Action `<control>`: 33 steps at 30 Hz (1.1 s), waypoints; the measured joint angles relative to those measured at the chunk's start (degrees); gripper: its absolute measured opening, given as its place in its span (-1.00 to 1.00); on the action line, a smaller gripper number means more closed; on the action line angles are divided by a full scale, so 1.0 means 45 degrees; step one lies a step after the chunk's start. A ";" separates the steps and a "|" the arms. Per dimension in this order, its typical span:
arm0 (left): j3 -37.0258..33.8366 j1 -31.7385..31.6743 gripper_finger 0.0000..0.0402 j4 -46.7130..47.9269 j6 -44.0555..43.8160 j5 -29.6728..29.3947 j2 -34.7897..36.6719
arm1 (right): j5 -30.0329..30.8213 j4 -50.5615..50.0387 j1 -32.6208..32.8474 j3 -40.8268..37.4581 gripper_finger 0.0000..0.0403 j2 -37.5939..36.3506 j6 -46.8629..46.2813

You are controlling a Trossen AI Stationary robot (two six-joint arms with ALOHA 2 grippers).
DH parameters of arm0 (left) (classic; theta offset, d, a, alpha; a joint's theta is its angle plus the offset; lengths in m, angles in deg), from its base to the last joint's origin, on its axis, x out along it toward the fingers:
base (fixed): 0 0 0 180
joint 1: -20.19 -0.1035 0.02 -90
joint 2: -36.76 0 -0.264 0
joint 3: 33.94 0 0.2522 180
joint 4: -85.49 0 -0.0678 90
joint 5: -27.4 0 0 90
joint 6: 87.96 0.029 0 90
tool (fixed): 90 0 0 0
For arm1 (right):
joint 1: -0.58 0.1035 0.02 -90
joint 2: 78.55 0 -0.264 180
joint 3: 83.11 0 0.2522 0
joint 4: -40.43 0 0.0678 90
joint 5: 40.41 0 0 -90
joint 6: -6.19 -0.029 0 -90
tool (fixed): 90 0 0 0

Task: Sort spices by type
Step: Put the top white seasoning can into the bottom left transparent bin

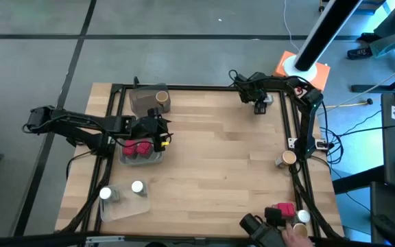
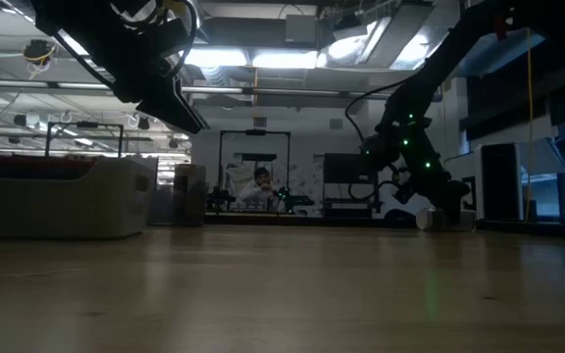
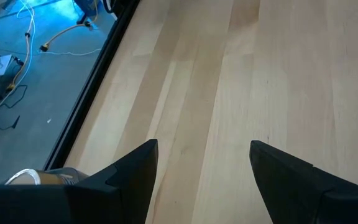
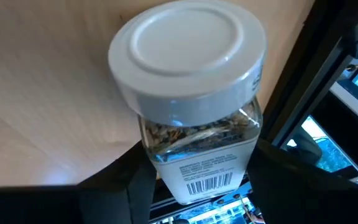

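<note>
Wooden desk [image 1: 211, 144], my right jaws around a white-capped jar [image 4: 194, 93], grip unclear, base hidden, my left jaws apart over bare wood.

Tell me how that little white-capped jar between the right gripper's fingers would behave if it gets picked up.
The white-capped jar looks like stiff clear plastic, so it probably won't squash. It appears only partly filled with dried spice, so likely light. Its smooth sides and glossy label may be a bit slippery between the right gripper fingers, and the wide cap could make it top-heavy, so it may tilt.
</note>
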 joint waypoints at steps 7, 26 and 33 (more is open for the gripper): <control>0.0000 0.0000 0.19 -0.0001 0.0031 0.0000 0.0000 | -0.0503 -0.0249 0.0949 0.0280 0.04 -0.0268 -0.0589; 0.0000 0.1555 0.19 0.0018 -0.1098 -0.0005 0.0005 | -0.7242 0.2140 0.5643 0.1454 0.04 -0.1824 -0.4307; 0.0000 0.2603 0.19 0.0340 -0.2342 -0.0024 0.0005 | -0.8288 0.5101 0.7557 0.0670 0.04 -0.1831 -0.5339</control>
